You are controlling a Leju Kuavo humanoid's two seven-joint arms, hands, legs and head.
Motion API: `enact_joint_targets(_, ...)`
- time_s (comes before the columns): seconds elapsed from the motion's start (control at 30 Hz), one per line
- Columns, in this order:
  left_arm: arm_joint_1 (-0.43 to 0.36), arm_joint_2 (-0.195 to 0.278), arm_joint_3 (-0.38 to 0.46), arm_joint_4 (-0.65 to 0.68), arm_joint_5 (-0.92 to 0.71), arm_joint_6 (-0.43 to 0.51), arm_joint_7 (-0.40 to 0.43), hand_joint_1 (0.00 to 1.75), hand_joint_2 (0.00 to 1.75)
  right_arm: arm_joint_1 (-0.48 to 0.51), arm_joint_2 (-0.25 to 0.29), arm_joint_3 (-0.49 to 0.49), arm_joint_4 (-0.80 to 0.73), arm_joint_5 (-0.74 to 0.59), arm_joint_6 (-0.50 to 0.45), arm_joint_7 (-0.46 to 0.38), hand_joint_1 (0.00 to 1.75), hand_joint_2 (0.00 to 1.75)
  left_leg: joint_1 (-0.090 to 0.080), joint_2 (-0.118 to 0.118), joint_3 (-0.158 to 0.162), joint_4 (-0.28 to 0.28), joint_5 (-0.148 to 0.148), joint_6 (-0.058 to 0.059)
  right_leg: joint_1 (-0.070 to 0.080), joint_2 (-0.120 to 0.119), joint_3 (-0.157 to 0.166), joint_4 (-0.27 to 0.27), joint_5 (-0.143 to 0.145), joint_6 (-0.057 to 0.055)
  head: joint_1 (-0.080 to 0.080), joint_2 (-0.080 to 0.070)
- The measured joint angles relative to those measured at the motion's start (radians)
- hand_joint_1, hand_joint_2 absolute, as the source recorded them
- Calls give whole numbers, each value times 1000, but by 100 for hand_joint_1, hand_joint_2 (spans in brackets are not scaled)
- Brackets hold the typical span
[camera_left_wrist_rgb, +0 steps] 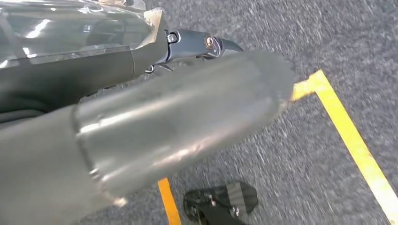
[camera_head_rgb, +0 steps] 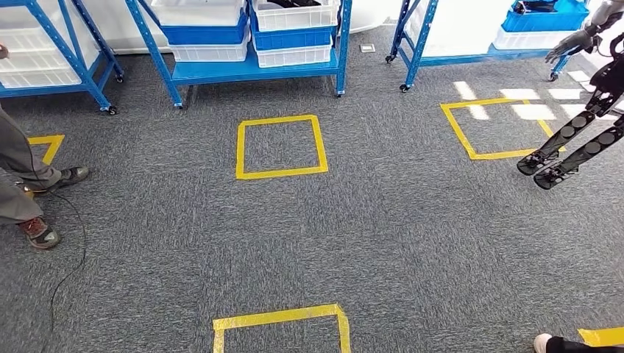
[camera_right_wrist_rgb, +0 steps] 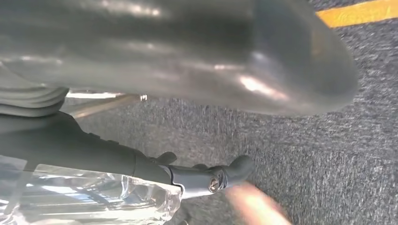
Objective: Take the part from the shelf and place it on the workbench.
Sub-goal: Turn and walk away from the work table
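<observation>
A blue shelf [camera_head_rgb: 257, 72] stands ahead across the grey carpet, carrying white bins [camera_head_rgb: 294, 16] and blue bins [camera_head_rgb: 291, 37]. Something dark lies in the top right bin, too small to name. My left hand [camera_left_wrist_rgb: 178, 108] hangs over the floor, its grey thumb stretched out and a dark finger [camera_left_wrist_rgb: 206, 44] straight beside it, with clear plastic along the fingers. My right hand [camera_right_wrist_rgb: 187, 70] hangs the same way, a dark finger [camera_right_wrist_rgb: 206, 180] extended above the carpet. Nothing sits between thumb and fingers of either hand.
A person's legs and shoes [camera_head_rgb: 26, 180] stand at the left with a cable [camera_head_rgb: 70, 250] on the floor. Another robot's legs [camera_head_rgb: 581, 140] are at the right. Yellow tape squares [camera_head_rgb: 281, 147] mark the carpet. More blue shelves [camera_head_rgb: 471, 55] flank the middle one. A shoe [camera_head_rgb: 544, 342] shows bottom right.
</observation>
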Motion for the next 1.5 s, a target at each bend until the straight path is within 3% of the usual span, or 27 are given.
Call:
enact_joint_targets(0.07, 0, 1, 0, 0, 0, -4, -3, 0, 0, 1, 0, 3, 0, 0, 0, 1, 0, 0, 4, -1, -1, 0, 4, 6, 3, 0, 0, 0, 1, -3, 0, 0)
enact_joint_targets(0.23, 0, 1, 0, 0, 0, -7, -4, 0, 0, 0, -1, 10, 0, 1, 0, 1, 0, 0, 10, -2, -1, -6, 8, -4, 10, 0, -2, 1, 2, -9, 0, 0)
enact_joint_targets(0.37, 0, 4, 1, 0, 2, -22, -5, 0, 0, 0, 1, 12, 0, 3, 0, 1, 0, 0, 9, -3, -4, -2, 5, -4, 4, 0, -3, -1, 4, -15, 0, 0)
enact_joint_targets(0.53, 1, 6, 3, 0, 0, -15, 2, 0, 0, 1, 1, 14, 1, 6, 1, 5, 0, 0, 8, -5, 8, -37, 10, 13, 4, 1, -8, 37, 19, 7, 1, 0)
enact_joint_targets(0.6, 2, 4, 4, 0, -1, -11, 3, 0, 0, 0, 0, 15, 1, 6, 1, 6, 0, 0, 13, -4, 18, -45, 14, 14, 1, 4, -44, 111, -25, 6, 5, 0)
enact_joint_targets(0.67, 2, 4, 4, 0, -1, -10, 3, 0, 0, 1, 0, 15, 1, 6, 1, 6, 0, 0, 14, -3, 17, -44, 16, 11, -4, 6, -99, 226, -82, 7, 8, 0)
enact_joint_targets(0.7, 3, 4, 4, 0, -1, -9, 3, 0, 0, 2, -1, 16, 1, 6, 1, 7, 0, 0, 15, -3, 17, -43, 17, 7, -7, 6, -116, 264, -96, 11, 7, 0)
enact_joint_targets(0.73, 4, 3, 4, 0, -2, -9, 3, 0, 0, 4, -3, 16, 1, 6, 1, 8, 0, 0, 19, -3, 18, -42, 16, 2, -12, 6, -118, 268, -95, 18, 8, 0)
enact_joint_targets(0.77, 4, 1, 4, 0, -2, -9, 4, 0, 0, 5, -5, 16, 1, 6, 1, 8, 0, 0, 24, -4, 21, -40, 14, -5, -18, 5, -103, 235, -77, 29, 8, 0)
enact_joint_targets(0.83, 5, 1, 4, 0, -2, -9, 4, 0, 0, 6, -6, 17, 2, 6, 1, 9, 0, 0, 35, -4, 26, -29, 5, -25, -29, 5, -50, 109, -24, 60, 11, 0)
enact_joint_targets(0.87, 4, 1, 4, 0, -3, -9, 4, 0, 0, 5, -6, 18, 3, 6, 2, 8, 0, 0, 37, -3, 26, -21, -1, -37, -29, 2, -32, 61, -17, 59, 14, 0)
enact_joint_targets(0.9, 3, 2, 4, 0, -3, -7, 4, 0, 0, 5, -6, 18, 4, 6, 2, 8, 0, 0, 37, -2, 24, -13, -7, -48, -28, 1, -24, 35, -13, 50, 16, 0)
enact_joint_targets(0.97, 1, 2, 4, 0, -4, -4, 5, 0, 0, 8, -6, 20, 5, 7, 3, 8, 0, 0, 36, -1, 22, -2, -13, -61, -23, 0, -27, 37, -25, 11, 12, 0)
enact_joint_targets(1.0, 1, 2, 4, 0, -5, -2, 5, 0, 0, 10, -7, 20, 5, 8, 3, 8, 0, 0, 39, -2, 23, 2, -15, -65, -23, 3, -23, 40, -21, -1, 7, 0)
enact_joint_targets(1.07, -1, 2, 4, 0, -6, -1, 5, 0, 0, 10, -7, 21, 5, 10, 2, 8, 0, 0, 46, -10, 3, 45, -31, -69, -20, 8, -11, 41, -24, -14, 2, 0)
enact_joint_targets(1.17, -2, 1, 4, 0, -8, -1, 6, 0, 0, 6, -8, 23, 5, 12, 2, 8, 0, 0, 42, -24, -111, 227, -96, -71, -7, 14, -2, 40, -34, -30, -5, 0)
enact_joint_targets(1.23, 1, 1, 4, 0, -8, -1, 7, 0, 0, 6, -8, 23, 5, 12, 2, 8, 0, 0, 33, -26, -175, 295, -105, -60, 6, 19, 8, 40, -43, -43, -5, 0)
enact_joint_targets(1.27, 2, 1, 4, 0, -8, -1, 7, 0, 0, 6, -8, 24, 5, 12, 2, 8, 0, 0, 26, -27, -183, 278, -79, -47, 14, 22, 15, 40, -48, -48, -6, 0)
enact_joint_targets(1.33, 2, 3, 4, 0, -8, -1, 7, 0, 0, 6, -6, 26, 5, 12, 2, 8, 0, 0, 5, -31, -155, 169, 8, -5, 24, 28, 28, 38, -58, -57, -5, 0)
enact_joint_targets(1.4, 1, 7, 4, 0, -9, 0, 6, 0, 0, 4, 0, 28, 6, 13, 1, 8, 0, 0, -17, -35, -125, 82, 43, 36, 29, 31, 33, 34, -68, -55, 3, 0)
enact_joint_targets(1.43, 0, 8, 4, -1, -9, 1, 5, 0, 0, 4, 2, 29, 7, 12, 1, 8, 0, 0, -25, -37, -116, 60, 42, 49, 27, 32, 39, 33, -68, -52, 7, 0)
enact_joint_targets(1.5, 2, 8, 4, -2, -10, 3, 5, 0, 0, 3, 3, 30, 8, 12, 1, 8, 0, 0, -31, -39, -91, 27, 41, 56, 26, 29, 54, 37, -64, -39, 6, 0)
